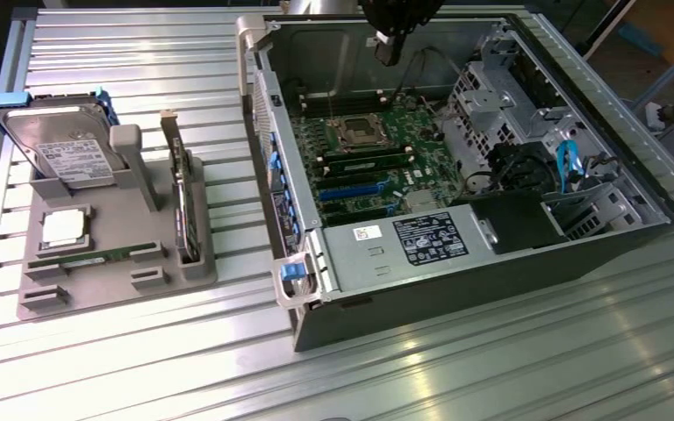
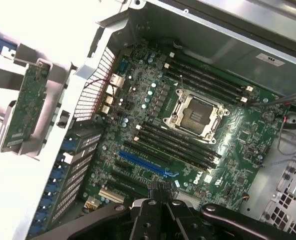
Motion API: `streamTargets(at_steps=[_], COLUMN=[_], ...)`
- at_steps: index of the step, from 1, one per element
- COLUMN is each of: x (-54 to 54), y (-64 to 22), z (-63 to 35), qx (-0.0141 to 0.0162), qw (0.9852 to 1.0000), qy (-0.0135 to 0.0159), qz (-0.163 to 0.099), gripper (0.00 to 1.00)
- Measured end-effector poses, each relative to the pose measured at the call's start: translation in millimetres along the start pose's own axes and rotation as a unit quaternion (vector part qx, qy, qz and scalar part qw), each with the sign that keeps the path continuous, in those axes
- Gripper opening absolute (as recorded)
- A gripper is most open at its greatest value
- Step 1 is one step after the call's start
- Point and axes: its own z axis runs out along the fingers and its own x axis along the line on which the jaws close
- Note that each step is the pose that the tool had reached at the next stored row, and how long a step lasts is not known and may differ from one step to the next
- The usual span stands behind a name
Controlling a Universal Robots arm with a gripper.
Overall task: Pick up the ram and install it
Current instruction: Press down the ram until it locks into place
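Note:
The ram [image 1: 91,256], a thin green stick, lies flat in a slot of the grey fixture tray [image 1: 115,289] at the exterior view's left. A similar green stick [image 1: 367,163] appears to sit in the motherboard's memory slots. My gripper [image 1: 390,48] hangs high over the back of the open computer case [image 1: 455,289], far from the tray. In the wrist view its black fingers [image 2: 148,209] are pressed together with nothing between them, above the motherboard [image 2: 187,90]. Dark memory slots [image 2: 177,145] run beside the empty processor socket [image 2: 195,114].
The tray also carries a hard drive [image 1: 68,158], a square silver processor [image 1: 66,226] and a dark expansion card [image 1: 179,197] standing on edge. In the wrist view a green board [image 2: 23,107] lies outside the case wall. A drive cage and cables [image 1: 548,167] take up the case's right side.

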Motion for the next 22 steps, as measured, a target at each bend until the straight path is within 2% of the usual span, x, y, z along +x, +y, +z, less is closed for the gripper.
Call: streamTargets(at_steps=[4, 9, 11, 12, 14, 15, 17, 19, 22], x=[4.2, 4.2, 4.3, 4.3, 4.3, 4.2, 4.2, 4.5, 4.4], y=[1.8, 1.8, 1.8, 1.8, 1.8, 1.9, 1.9, 1.9, 2.1], z=[0.2, 0.2, 0.1, 0.2, 0.2, 0.2, 0.2, 0.2, 0.2], qx=[-0.0034, -0.0034, -0.0045, -0.0073, -0.0149, -0.0173, -0.0175, -0.0195, -0.0185], qw=[1.0, 1.0, 1.0, 0.9999, 0.9997, 0.9997, 0.9997, 0.9995, 0.9992], qy=[-0.0068, -0.0069, -0.0083, -0.0106, -0.0166, -0.0188, -0.0192, -0.0233, -0.027], qz=[0.003, 0.003, 0.003, 0.003, 0.002, 0.002, 0.002, 0.003, 0.024], gripper=[0.11, 0.11, 0.11, 0.11, 0.11, 0.11, 0.11, 0.11, 0.11])
